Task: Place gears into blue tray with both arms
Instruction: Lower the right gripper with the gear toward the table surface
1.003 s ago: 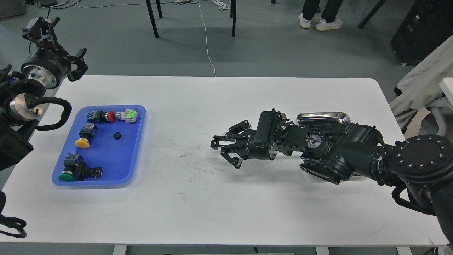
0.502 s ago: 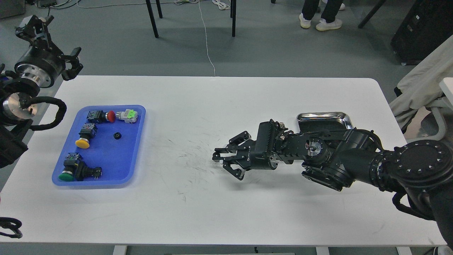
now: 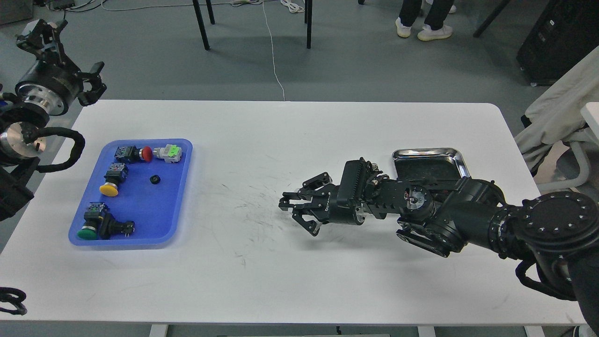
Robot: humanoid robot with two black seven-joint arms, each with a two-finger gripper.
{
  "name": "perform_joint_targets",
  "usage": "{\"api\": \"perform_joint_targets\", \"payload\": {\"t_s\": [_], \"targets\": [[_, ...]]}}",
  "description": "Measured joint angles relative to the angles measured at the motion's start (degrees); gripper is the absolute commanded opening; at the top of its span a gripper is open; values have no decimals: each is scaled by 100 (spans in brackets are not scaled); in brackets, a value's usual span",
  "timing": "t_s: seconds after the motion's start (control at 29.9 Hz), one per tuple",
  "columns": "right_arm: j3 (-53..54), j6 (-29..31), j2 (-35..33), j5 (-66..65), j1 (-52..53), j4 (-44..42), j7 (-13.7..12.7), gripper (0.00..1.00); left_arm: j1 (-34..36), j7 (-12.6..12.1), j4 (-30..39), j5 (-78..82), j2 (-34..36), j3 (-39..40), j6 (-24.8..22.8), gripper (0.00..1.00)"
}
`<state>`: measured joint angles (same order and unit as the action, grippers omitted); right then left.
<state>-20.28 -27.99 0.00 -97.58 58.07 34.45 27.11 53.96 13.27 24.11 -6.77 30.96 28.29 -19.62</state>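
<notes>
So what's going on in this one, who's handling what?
Neither arm visibly holds anything. The right gripper hangs closed above the bare middle of the white table, between the blue tray and the steel tray. The left gripper is raised off the table's far-left corner. One gear lies in the blue tray among the push-button switches.

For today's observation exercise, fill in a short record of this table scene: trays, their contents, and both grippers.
Blue tray: bright-blue plastic tray, table's left side
In the blue tray: one small black gear; coloured-cap push-button switches
Steel tray: shiny steel tray, right side, partly hidden by the right arm
Left gripper: raised past the table's left corner, open
Right gripper: closed, low over the table's middle, empty
</notes>
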Motion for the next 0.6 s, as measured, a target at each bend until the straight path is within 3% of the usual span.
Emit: {"api": "perform_joint_targets", "payload": {"t_s": [0.6], "targets": [[178,0,0,-374,-452,53,39,1,26,0,82,0,261,-193,-8,99]]}}
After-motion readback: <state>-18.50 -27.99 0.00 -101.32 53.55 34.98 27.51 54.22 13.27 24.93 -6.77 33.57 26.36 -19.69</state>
